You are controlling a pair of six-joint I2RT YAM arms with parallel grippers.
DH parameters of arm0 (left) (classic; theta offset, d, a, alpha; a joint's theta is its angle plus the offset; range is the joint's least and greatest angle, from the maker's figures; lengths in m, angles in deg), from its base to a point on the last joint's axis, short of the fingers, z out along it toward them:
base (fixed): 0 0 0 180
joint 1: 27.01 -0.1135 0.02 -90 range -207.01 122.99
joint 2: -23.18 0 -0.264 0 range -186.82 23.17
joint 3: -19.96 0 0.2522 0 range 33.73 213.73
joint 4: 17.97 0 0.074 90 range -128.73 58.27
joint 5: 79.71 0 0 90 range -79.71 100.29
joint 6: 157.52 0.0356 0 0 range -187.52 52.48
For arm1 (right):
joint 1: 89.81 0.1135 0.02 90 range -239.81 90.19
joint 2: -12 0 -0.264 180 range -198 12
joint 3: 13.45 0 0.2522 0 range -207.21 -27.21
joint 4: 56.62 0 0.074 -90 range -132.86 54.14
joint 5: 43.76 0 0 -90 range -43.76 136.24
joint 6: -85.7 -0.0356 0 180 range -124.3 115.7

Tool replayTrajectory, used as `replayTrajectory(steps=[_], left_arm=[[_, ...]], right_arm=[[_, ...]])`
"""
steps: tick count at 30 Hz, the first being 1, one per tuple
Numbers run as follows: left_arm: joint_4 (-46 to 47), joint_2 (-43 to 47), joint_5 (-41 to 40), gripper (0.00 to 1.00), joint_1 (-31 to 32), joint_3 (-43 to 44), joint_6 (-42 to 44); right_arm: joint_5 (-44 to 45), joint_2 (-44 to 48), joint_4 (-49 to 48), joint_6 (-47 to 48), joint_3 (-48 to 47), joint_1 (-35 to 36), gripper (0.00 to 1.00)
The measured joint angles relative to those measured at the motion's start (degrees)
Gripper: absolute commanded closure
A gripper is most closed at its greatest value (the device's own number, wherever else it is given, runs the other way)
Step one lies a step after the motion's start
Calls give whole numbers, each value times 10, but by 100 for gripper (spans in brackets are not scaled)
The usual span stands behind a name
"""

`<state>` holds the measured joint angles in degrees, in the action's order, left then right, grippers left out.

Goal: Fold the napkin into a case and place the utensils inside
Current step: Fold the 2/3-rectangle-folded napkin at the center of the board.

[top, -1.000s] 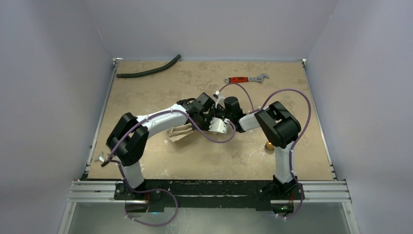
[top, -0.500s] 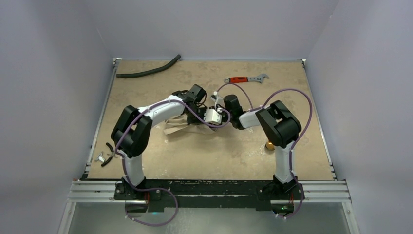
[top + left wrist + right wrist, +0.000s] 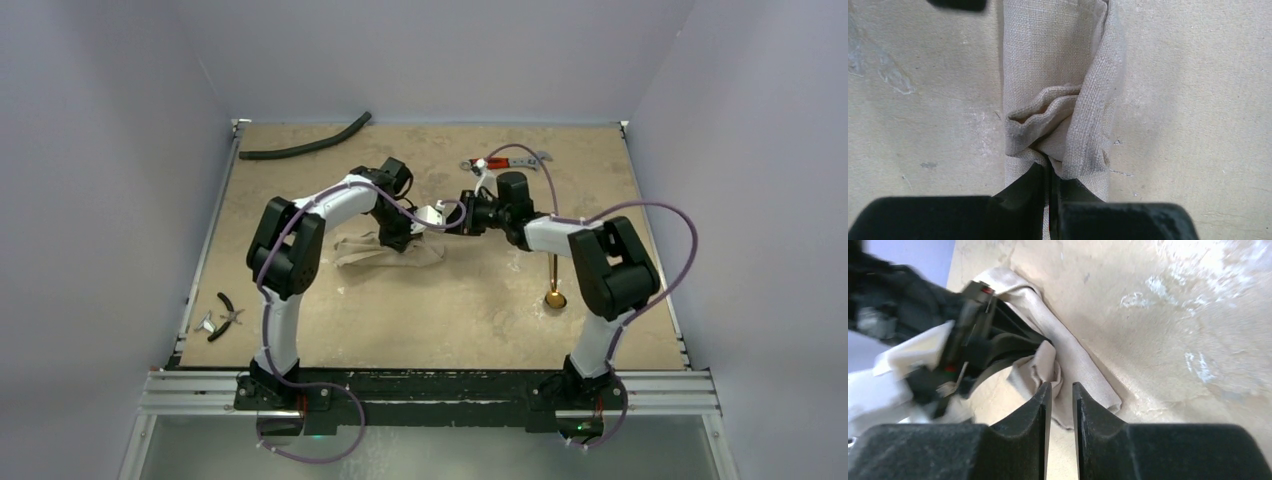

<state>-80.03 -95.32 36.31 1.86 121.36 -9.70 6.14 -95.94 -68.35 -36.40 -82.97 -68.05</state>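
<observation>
Cream napkin bunched into a narrow roll, one fold clamped between the closed left gripper tips, right gripper jaws set slightly apart just short of the napkin's end, gold spoon laid well to the right of the right gripper

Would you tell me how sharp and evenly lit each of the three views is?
Top external: sharp, evenly lit, soft shadows. Left wrist: napkin weave crisp. Right wrist: left side blurred, glare on the table.
</observation>
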Motion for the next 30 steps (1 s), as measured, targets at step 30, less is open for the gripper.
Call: replayTrajectory(steps=[30], left_arm=[[-83,-64,98,63,-43,85,-38]], right_arm=[[117,-17,-322,-73,120,101,100]])
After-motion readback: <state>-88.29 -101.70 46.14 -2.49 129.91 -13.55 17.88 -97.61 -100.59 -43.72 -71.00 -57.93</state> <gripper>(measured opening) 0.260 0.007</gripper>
